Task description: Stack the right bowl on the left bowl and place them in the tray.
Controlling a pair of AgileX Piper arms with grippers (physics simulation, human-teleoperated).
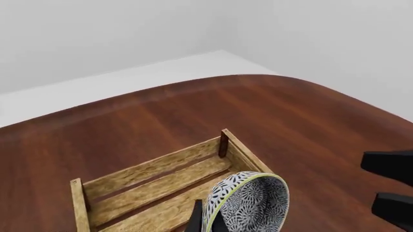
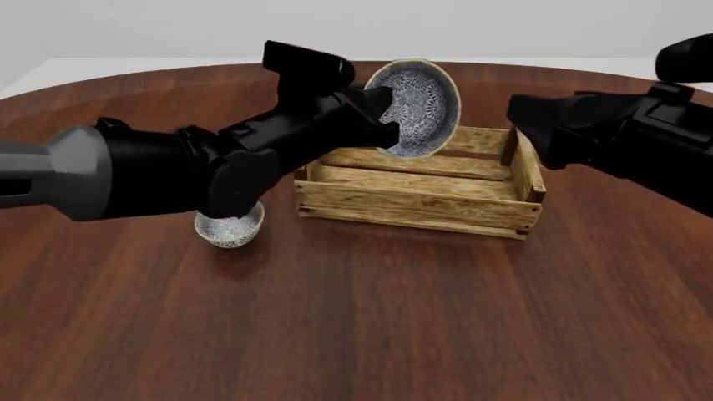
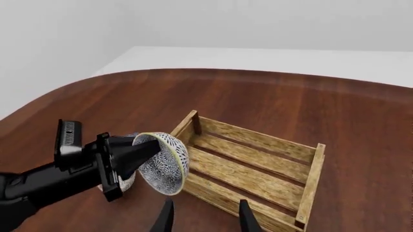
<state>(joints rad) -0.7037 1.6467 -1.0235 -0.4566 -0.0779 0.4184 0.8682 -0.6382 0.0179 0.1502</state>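
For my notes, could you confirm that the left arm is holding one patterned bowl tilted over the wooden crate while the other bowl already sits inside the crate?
Not quite: the other bowl sits on the table beside the crate, not inside it, as the front view shows. The left gripper does hold the tilted bowl over the crate.

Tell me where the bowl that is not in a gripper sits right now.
In the front view that bowl rests on the table left of the tray, apart from it and partly under the left arm, whose left gripper holds the other bowl.
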